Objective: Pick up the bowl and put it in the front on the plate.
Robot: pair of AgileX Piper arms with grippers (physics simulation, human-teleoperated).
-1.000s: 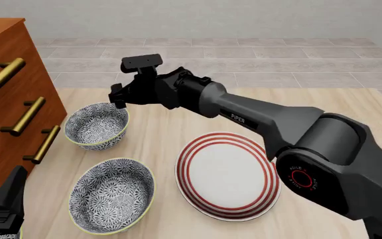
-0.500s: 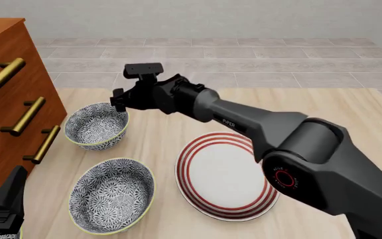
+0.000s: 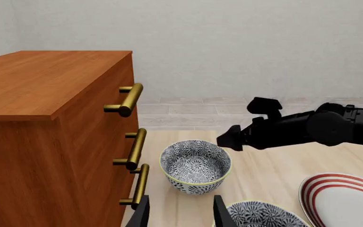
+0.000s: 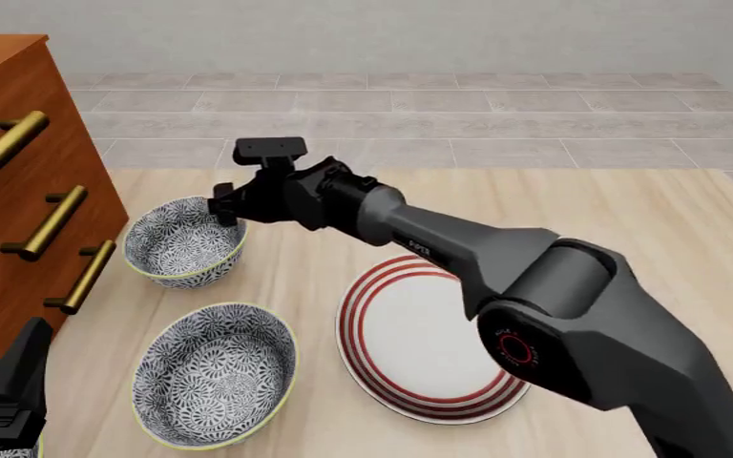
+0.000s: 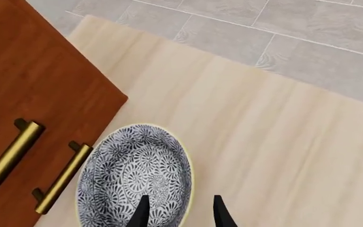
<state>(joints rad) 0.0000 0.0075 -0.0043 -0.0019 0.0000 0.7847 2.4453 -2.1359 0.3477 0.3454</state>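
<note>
The right gripper (image 5: 178, 213), jaws parted, straddled the rim of the small, deep, blue-grey floral bowl (image 4: 186, 241) beside the wooden dresser (image 4: 16, 181); lowering squarely before clamping seemed wise.

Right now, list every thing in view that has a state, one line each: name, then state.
bowl: upright on the table, empty, beside the dresser
right gripper: open, one finger inside the bowl's rim, the other outside
wider bowl: upright on the table, empty, untouched
plate: flat on the table, empty
left gripper: open, holding nothing
dresser: drawers shut
</note>
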